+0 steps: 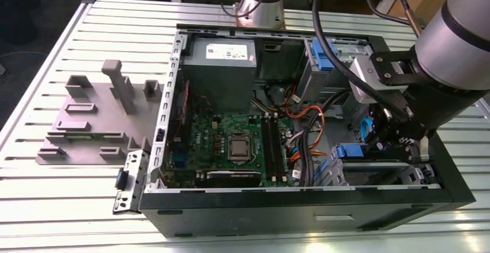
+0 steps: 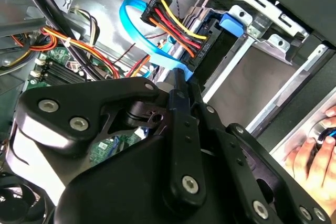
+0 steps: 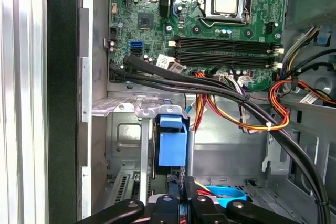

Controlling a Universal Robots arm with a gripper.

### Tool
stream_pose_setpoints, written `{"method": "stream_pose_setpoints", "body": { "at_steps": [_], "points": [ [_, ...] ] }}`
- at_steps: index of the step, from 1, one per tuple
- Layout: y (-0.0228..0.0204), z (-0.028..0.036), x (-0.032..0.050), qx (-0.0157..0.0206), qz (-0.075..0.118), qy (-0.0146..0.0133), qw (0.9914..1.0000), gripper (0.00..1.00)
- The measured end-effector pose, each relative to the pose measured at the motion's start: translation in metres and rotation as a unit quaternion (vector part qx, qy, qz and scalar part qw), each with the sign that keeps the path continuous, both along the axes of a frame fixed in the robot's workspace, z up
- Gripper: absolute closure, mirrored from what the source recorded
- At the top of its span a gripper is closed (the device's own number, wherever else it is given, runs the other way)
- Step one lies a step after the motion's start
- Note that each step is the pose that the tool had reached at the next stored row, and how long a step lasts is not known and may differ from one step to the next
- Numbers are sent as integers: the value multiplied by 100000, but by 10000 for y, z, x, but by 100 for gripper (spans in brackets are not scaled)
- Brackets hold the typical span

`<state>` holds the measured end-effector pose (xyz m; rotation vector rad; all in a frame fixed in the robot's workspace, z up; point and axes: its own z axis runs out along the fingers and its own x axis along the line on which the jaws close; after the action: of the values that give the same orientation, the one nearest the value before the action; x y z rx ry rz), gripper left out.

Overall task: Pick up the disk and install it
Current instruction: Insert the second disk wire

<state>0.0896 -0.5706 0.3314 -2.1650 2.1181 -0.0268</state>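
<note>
— Where was the disk (image 3: 172, 148)?

— Standing on edge in the drive cage (image 3: 122, 107) inside the computer case (image 1: 306, 204), with its blue carrier frame turned toward me.

— And your jaws?

— Nearly closed, with what looked like the blue cable between them. My gripper (image 3: 182, 186) hung near the disk.
</note>
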Motion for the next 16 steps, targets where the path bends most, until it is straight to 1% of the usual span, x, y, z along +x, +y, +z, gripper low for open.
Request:
{"method": "stream_pose_setpoints", "body": {
  "at_steps": [5, 14, 15, 16],
  "points": [
    [-4, -27, 0, 18, -2, 0, 100000, 84],
    [-5, -34, 0, 31, -1, 1, 100000, 84],
    [-5, -34, 0, 25, 0, 0, 100000, 83],
    [-5, -34, 0, 42, 1, 0, 100000, 77]
  ]
}}
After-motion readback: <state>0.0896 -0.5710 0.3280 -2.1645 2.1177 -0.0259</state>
